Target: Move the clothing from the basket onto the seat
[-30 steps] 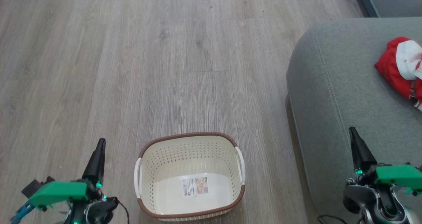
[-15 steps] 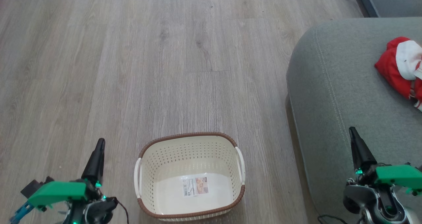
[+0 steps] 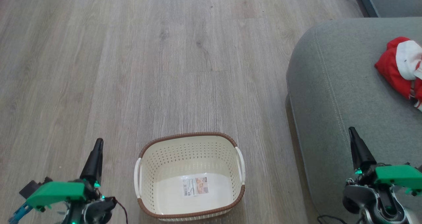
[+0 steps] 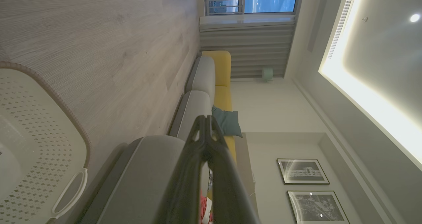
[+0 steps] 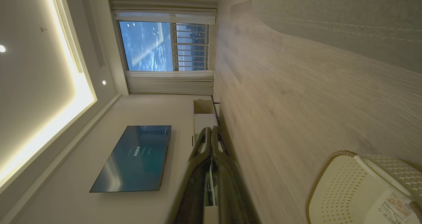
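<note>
The cream basket with a brown rim stands on the wood floor at bottom centre, holding nothing but a paper label. Red and white clothing lies on the grey-green seat at the right edge. My left gripper is shut with nothing in it, left of the basket. Over the seat's front part my right gripper is shut and holds nothing. The left wrist view shows the basket, the seat and a bit of red clothing behind the shut gripper. The right wrist view has the basket beside the shut gripper.
Pale wood floor stretches ahead and to the left of the basket. A second grey cushion corner sits at the top right. The wrist views show a sofa row with a yellow section, a wall television and a window.
The left gripper has stayed in place. The basket, clothing and right gripper stay as they were.
</note>
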Controlling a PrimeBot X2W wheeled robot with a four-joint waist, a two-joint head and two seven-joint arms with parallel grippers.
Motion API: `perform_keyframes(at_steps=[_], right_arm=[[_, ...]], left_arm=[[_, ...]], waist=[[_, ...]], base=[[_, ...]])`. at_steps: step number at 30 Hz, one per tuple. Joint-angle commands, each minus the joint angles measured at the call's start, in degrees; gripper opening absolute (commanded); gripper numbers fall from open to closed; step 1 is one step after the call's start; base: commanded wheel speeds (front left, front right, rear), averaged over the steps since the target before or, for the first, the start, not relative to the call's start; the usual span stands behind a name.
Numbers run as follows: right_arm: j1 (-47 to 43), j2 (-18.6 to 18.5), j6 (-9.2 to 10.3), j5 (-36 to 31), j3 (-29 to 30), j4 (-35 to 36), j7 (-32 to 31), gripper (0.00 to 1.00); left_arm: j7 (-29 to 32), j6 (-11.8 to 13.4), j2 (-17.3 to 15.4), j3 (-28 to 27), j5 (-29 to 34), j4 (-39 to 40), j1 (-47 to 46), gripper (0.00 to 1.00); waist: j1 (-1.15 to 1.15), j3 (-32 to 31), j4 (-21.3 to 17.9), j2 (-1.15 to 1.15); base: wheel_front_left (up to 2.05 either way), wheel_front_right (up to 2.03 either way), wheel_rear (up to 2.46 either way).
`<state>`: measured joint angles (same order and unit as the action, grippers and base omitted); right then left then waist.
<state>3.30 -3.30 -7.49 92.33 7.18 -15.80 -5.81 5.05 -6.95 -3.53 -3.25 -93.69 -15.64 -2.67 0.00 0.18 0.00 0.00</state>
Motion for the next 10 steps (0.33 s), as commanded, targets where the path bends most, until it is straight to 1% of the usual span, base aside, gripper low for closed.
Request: perform_keyframes(at_steps=[1,10], right_arm=[[2.9,0.2,0.0,0.0,-0.9,1.8,-0.5,0.0],[2.9,0.3,0.0,0.0,-0.8,1.8,-0.5,0.0]], left_arm=[[0.4,-0.5,-0.3,-1.9,0.4,1.6,-3.4,0.0],[0.5,-0.5,-0.2,-2.2,0.6,1.6,-3.4,0.0]], waist=[[0.0,0.0,0.0,0.0],[0.0,0.0,0.0,0.0]], base=[[0.0,0.0,0.0],[0.0,0.0,0.0]])
